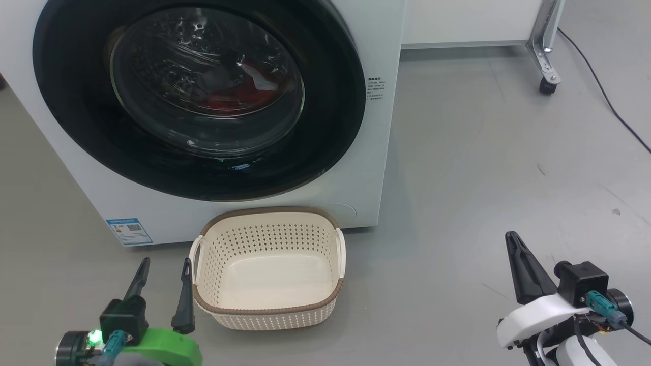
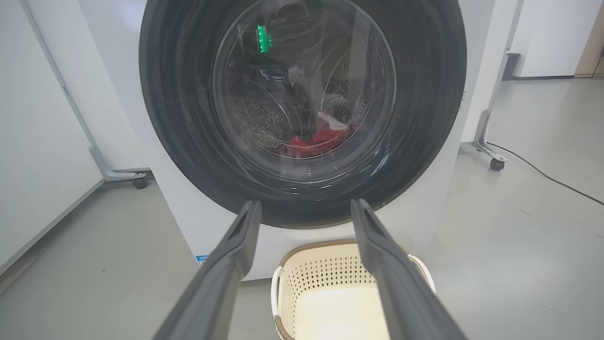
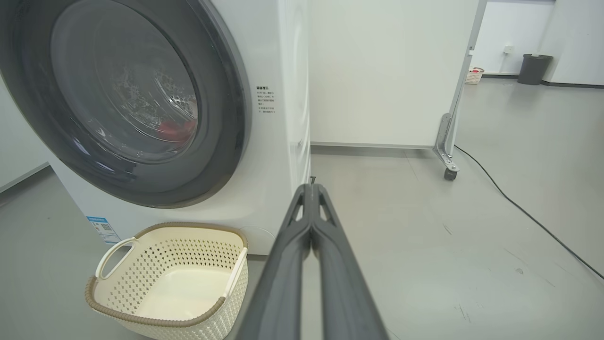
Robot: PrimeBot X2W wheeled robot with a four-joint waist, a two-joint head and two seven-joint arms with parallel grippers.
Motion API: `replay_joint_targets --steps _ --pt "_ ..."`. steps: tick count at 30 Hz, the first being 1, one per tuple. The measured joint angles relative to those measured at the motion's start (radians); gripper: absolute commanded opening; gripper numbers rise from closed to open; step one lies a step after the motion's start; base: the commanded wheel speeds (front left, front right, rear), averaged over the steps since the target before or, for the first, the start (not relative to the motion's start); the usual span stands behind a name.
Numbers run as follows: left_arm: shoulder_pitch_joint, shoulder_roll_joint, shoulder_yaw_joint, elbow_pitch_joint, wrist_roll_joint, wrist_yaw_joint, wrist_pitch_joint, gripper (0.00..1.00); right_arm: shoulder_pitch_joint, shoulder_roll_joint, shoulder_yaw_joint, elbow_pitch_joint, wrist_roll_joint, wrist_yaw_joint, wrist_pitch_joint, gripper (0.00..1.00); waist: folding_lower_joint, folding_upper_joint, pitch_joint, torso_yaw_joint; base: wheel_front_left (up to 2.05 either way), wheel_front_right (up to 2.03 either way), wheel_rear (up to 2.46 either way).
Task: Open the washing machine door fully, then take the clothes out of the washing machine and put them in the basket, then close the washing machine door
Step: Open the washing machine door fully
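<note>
On floor [image 1: 483, 178], against washing machine [image 1: 379, 127] front: basket [image 1: 269, 311], upright, empty. Washing machine door [image 1: 198, 61] closed; clothes [image 1: 244, 94], red, visible through glass, low in drum. Left gripper [image 1: 167, 260] just left of basket, jaws spread wide, holding nothing. Right gripper [image 1: 510, 236] well right of basket, above bare floor, jaws pressed together, gripping nothing.

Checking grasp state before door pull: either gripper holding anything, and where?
Nothing held. Left gripper open, empty; right gripper shut on nothing, away from the washing machine door.
</note>
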Motion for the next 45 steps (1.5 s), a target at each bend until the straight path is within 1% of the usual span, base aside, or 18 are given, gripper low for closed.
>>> replay_joint_targets --steps 4,7,9,11,12,16,19,25,30,34,40,45 --pt "0.000 0.000 0.000 0.000 0.000 0.000 0.000 1.00 0.000 0.006 -0.006 0.000 0.009 0.005 0.000 0.00 0.0000 0.0000 0.001 0.001 0.00 0.00 0.00" --pt "-0.001 -0.001 0.000 0.000 0.003 0.000 0.000 1.00 0.001 0.005 -0.001 0.012 0.011 0.022 0.000 0.00 0.0000 0.0000 0.003 0.002 0.00 0.00 0.00" --pt "-0.001 -0.001 0.000 0.000 0.003 -0.005 0.000 1.00 0.001 0.006 0.001 0.018 0.015 0.026 0.000 0.00 0.0000 0.0000 0.004 0.002 0.00 0.00 0.00" --pt "-0.002 -0.002 -0.001 0.000 0.007 -0.005 0.000 1.00 0.001 0.009 0.001 0.021 0.033 0.037 0.000 0.00 0.0000 0.0000 0.006 0.003 0.00 0.00 0.00" --pt "-0.003 -0.004 -0.001 0.000 0.009 -0.006 0.000 1.00 0.001 0.012 0.005 0.021 0.049 0.051 0.000 0.00 0.0000 0.0000 0.008 0.004 0.00 0.00 0.00" --pt "-0.005 -0.006 -0.001 -0.006 0.010 -0.006 0.000 1.00 -0.001 0.015 0.000 0.018 0.070 0.070 0.000 0.00 0.0000 0.0000 0.019 0.006 0.00 0.00 0.00" --pt "-0.011 -0.009 -0.002 -0.012 0.018 -0.006 0.000 1.00 -0.007 0.033 -0.025 0.016 0.120 0.085 0.000 0.00 0.0000 0.0000 0.035 0.006 0.00 0.00 0.00" --pt "-0.041 -0.018 -0.004 -0.031 0.019 -0.013 0.000 1.00 -0.043 0.090 -0.101 0.011 0.300 0.122 0.015 0.00 0.0000 0.0000 0.073 0.011 0.00 0.00 0.00" --pt "-0.067 -0.020 -0.007 -0.040 0.025 -0.014 0.000 1.00 -0.084 0.133 -0.165 0.012 0.504 0.144 0.068 0.00 0.0000 0.0000 0.108 0.018 0.00 0.00 0.00" --pt "-0.076 -0.025 -0.016 -0.048 0.026 -0.015 -0.001 1.00 -0.130 0.140 -0.215 0.013 0.685 0.146 0.137 0.00 0.0000 0.0000 0.139 0.026 0.00 0.00 0.00" --pt "-0.111 -0.033 -0.027 -0.069 0.027 -0.022 -0.001 1.00 -0.230 0.141 -0.260 0.014 0.915 0.148 0.269 0.00 0.0000 0.0000 0.186 0.044 0.00 0.00 0.00" --pt "-0.129 -0.044 -0.034 -0.081 0.026 -0.023 -0.001 1.00 -0.324 0.138 -0.289 0.012 1.055 0.148 0.379 0.00 0.0000 0.0000 0.228 0.062 0.00 0.00 0.00"
